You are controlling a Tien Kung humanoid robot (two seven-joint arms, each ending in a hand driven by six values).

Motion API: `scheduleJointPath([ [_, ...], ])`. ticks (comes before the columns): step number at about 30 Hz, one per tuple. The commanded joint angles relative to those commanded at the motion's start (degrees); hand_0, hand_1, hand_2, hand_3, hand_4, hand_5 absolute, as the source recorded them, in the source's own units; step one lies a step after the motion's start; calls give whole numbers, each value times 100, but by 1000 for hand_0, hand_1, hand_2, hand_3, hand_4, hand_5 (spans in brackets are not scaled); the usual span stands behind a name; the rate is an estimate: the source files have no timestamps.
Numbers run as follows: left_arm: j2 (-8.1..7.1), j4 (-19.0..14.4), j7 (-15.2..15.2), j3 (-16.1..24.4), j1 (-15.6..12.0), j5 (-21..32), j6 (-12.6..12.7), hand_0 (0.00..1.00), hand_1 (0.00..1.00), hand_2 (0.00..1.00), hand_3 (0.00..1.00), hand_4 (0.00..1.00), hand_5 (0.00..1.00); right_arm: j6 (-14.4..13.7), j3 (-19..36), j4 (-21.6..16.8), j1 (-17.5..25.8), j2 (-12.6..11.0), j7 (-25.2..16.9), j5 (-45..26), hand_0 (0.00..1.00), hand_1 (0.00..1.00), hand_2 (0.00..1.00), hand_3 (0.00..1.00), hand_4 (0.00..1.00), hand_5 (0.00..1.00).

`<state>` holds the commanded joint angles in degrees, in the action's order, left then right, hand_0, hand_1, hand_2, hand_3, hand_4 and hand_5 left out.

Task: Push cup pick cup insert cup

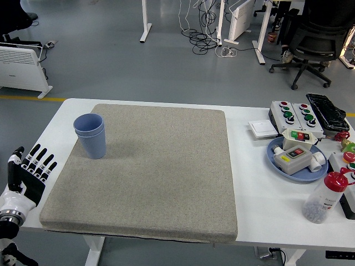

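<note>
Two blue cups (91,135) stand nested, one inside the other, upright on the far left part of the grey mat (150,172). My left hand (28,169) is at the table's left edge, well below and left of the cups, fingers spread and holding nothing. The right arm is out of view.
At the right of the table sit a blue plate (275,161) with plastic containers, a grey button box (294,113), a black tray (327,111), a white switch plate (262,128) and a clear bottle with a red cap (325,197).
</note>
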<state>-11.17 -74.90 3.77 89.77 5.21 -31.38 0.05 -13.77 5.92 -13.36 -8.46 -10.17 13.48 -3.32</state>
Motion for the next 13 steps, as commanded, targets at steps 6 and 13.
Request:
scheduleJointPath([
  [6,5,0,-1,1,6,-2,0,922,917,951,917,554,998,1,-1,-1,-9,-3,0,3,688,609,636,590,108,502],
  [13,9,-17,10,22,2,-9,4,922,917,950,914,555,998,-1,16,1,-14,-2,4,23,688,610,636,590,108,502],
])
